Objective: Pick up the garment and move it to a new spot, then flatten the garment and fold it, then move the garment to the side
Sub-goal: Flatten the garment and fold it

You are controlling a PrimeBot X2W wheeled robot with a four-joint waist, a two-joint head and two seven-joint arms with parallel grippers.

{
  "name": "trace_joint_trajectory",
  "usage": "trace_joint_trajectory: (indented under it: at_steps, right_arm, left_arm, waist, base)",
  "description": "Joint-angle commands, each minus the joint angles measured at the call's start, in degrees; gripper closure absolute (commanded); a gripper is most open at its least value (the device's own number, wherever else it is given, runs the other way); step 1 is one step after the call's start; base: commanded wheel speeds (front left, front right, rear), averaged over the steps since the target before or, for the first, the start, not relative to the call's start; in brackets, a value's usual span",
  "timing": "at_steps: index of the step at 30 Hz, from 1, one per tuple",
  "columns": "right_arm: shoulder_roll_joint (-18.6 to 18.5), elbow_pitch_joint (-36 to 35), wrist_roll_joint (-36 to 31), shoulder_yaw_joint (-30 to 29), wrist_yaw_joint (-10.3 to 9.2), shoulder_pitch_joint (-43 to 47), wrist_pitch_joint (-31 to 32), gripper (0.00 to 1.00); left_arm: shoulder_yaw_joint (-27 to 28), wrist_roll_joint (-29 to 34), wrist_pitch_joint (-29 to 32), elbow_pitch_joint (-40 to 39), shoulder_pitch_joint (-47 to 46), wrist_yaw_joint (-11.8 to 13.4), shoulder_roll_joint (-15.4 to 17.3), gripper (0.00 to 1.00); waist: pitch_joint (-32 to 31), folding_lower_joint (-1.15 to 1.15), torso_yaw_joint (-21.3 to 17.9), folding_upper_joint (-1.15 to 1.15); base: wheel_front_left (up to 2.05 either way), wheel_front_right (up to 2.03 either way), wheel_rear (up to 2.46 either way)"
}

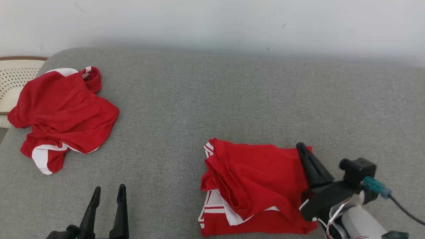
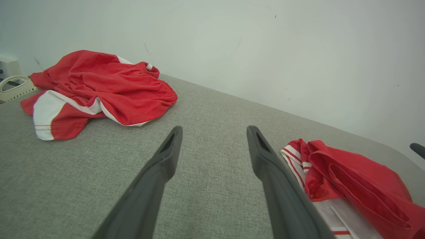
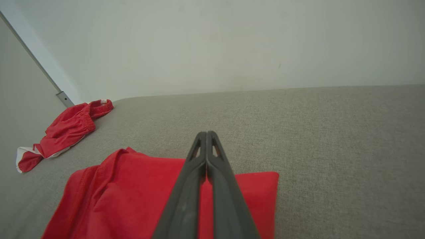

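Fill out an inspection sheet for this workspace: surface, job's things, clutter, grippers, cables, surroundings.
Surface: grey woven fabric, flat, no stains seen.
Job's things: folded red garment with white trim, near right; crumpled red garment, far left, not folded.
Clutter: nothing seen.
Grippers: left gripper open, fingers over the grey fabric; right gripper with fingers shut together, over the folded garment's right edge; cannot tell whether cloth is pinched.
Cables: dark cable with teal plug at the right wrist; thin white and red wires below it.
Surroundings: pale wall behind; pale perforated object with brown rim at the left edge.
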Motion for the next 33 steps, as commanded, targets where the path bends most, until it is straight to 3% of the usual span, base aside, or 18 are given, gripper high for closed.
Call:
trace_joint_trajectory:
  at_steps: [1, 9, 33]
  right_arm:
    - [0.3, 0.4, 0.1, 0.3, 0.03, 0.2, -0.2, 1.0]
    - [1.7, 8.3, -5.1, 3.6, 0.03, -1.4, -1.1, 1.0]
    - [7.7, 5.6, -7.6, 16.3, 0.03, 2.8, -1.0, 1.0]
  left_arm:
    - [0.1, 0.6, -0.2, 0.0, -0.6, -0.1, 0.0, 0.0]
    - [0.0, 0.9, -0.2, 0.0, -1.0, -0.3, 0.0, 0.0]
    - [1.7, 0.3, -0.2, 1.6, -2.5, -1.7, 0.0, 0.0]
  waist:
    - [0.1, 0.0, 0.1, 0.0]
    - [1.0, 0.0, 0.8, 0.0]
    - [1.7, 0.0, 2.0, 0.0]
  base:
    - [0.0, 0.0, 0.0]
    - [0.0, 0.0, 0.0]
    - [0.0, 0.0, 0.0]
